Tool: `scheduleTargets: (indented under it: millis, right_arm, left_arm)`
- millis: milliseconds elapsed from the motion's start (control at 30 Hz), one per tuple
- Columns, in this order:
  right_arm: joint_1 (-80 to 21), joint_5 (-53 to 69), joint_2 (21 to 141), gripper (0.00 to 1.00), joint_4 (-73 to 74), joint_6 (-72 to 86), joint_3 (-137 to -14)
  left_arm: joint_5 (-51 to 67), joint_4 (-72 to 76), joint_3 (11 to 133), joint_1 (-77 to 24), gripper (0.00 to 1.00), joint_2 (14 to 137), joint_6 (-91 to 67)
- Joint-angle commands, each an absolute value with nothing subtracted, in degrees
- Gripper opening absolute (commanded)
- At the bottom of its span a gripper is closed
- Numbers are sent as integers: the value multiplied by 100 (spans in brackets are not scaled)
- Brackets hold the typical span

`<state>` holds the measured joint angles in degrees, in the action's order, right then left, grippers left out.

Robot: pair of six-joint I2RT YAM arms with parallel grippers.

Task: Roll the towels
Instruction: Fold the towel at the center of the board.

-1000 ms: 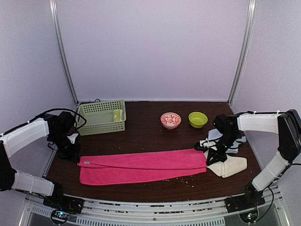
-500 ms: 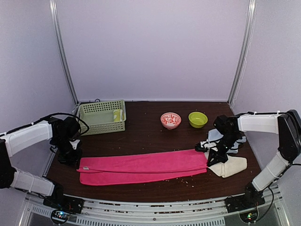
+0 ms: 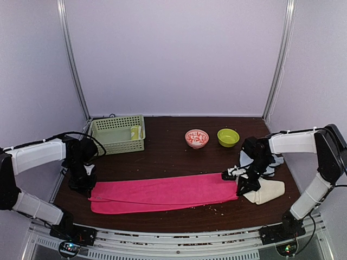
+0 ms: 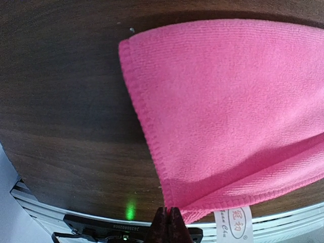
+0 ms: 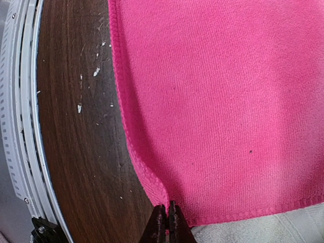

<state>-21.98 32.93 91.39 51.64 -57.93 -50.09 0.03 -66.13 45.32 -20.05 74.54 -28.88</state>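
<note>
The long bright pink towel (image 3: pixel 162 192) lies folded lengthwise across the front of the table. My left gripper (image 3: pixel 87 186) is shut on its left end; in the left wrist view the tips (image 4: pixel 168 223) pinch the hem of the pink towel (image 4: pixel 238 111) beside a white label (image 4: pixel 234 223). My right gripper (image 3: pixel 242 187) is shut on its right end corner; the right wrist view shows the tips (image 5: pixel 167 220) on the pink towel (image 5: pixel 223 101). A cream towel (image 3: pixel 267 190) and a light blue towel (image 3: pixel 271 160) lie under and behind the right gripper. A yellow towel (image 3: pixel 135 132) sits in the basket.
A green plastic basket (image 3: pixel 117 134) stands at the back left. A red patterned bowl (image 3: pixel 196 138) and a lime green bowl (image 3: pixel 228 137) sit at the back middle. Small crumbs dot the wood near the front edge (image 3: pixel 211 206).
Both grippers have moved slightly toward the front with the pink towel's ends. The towel now looks narrower, its back edge drawn forward.
</note>
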Motion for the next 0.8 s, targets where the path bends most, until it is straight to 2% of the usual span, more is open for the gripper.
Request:
scheduleTargets:
  millis: [0,133,300,367,500,767]
  right_arm:
    - [-2250,3112,9176,3,5133,-5894,-4899]
    - [-2253,3008,9002,6,5154,-5972,-4839]
    - [-2309,3039,8670,24,5122,-5927,-4676]
    - [-2315,3112,8639,30,5191,-5927,-4728]
    - [-2318,3267,8713,40,5440,-5952,-5083]
    - [-2303,3870,8877,41,5644,-5562,-5876]
  left_arm:
    - [-96,-6795,4499,-2221,0,7587,-2879]
    - [-227,-7042,4571,-2399,0,7517,-2922]
    - [96,-7453,4730,-2417,18,6890,-2823]
    - [-140,-7579,4920,-2417,22,6865,-2918]
    - [-193,-7253,5315,-2416,22,7323,-2892]
    - [47,-6326,5688,-2414,18,8173,-2987]
